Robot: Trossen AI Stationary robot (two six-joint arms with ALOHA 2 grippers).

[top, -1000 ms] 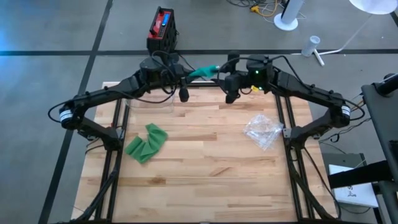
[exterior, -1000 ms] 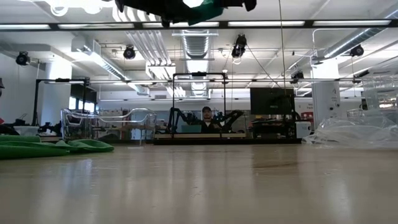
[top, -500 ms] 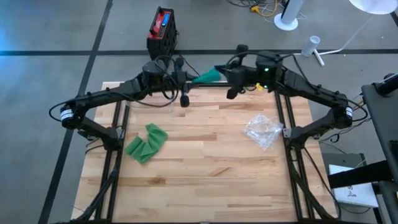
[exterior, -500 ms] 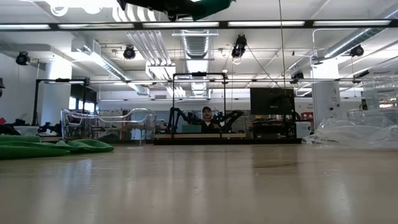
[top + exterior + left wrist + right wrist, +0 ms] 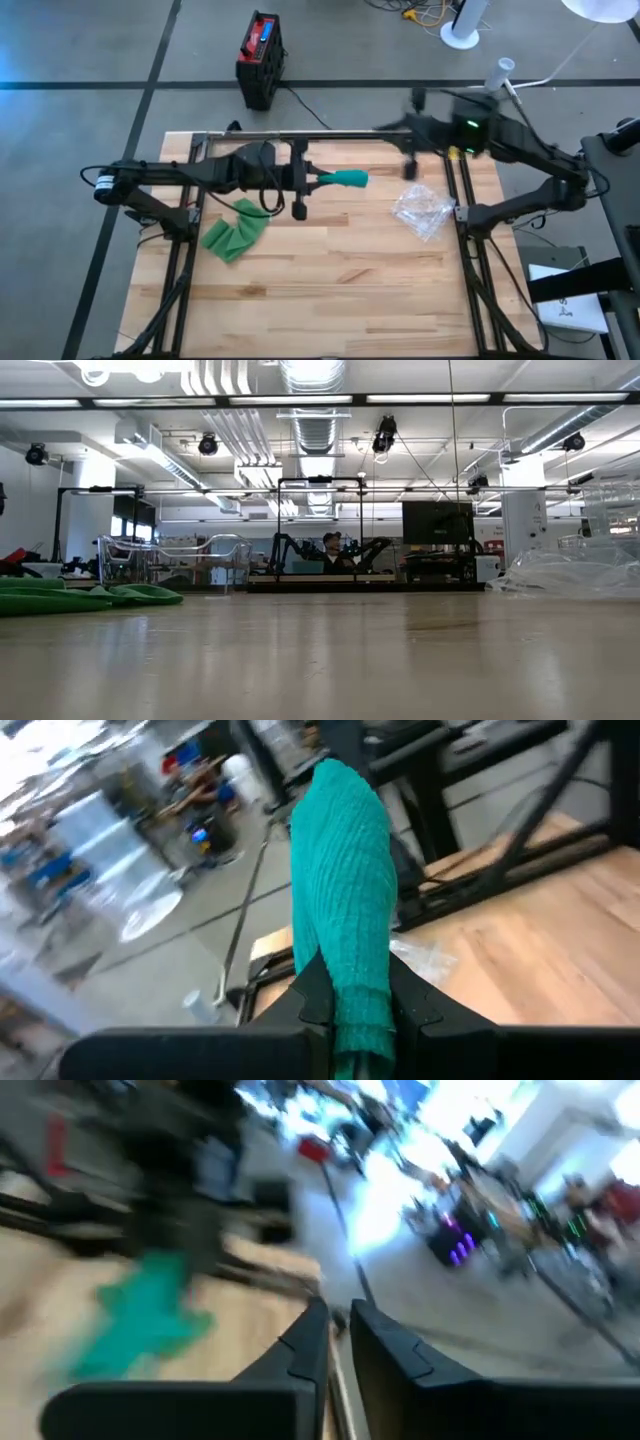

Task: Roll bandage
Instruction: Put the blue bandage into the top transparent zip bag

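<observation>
From the high view I see my left gripper (image 5: 312, 180) over the far-middle part of the light wooden slatted table (image 5: 330, 270), its jaws clamped on a teal ribbed fabric bandage (image 5: 345, 179) that sticks out to the right, held above the boards. A second, green folded bandage strip (image 5: 232, 229) lies on the table's left side, just near of the left arm. A crumpled clear plastic wrapper (image 5: 423, 210) sits on the right side. My right gripper (image 5: 412, 160) is up by the far right corner, blurred, well apart from the teal bandage and holding nothing that I can see. A red and black box (image 5: 260, 45) stands on the grey floor beyond the far edge.

In the low view neither arm shows. The green strip (image 5: 85, 596) lies flat at the left edge of the tabletop (image 5: 320, 660) and the clear wrapper (image 5: 570, 575) sits at the right; a person (image 5: 334, 550) is at a desk far off in the room behind.

In the left wrist view, the teal bandage (image 5: 345, 910) rises from between my dark fingers (image 5: 312, 995), which pinch its lower end from both sides; table boards (image 5: 530, 950) lie beyond it.

In the right wrist view, heavily blurred, my right fingers (image 5: 310, 1342) stand nearly together with only a narrow slit between them and nothing in it. The teal bandage (image 5: 145, 1320) shows farther off as a smeared patch.
</observation>
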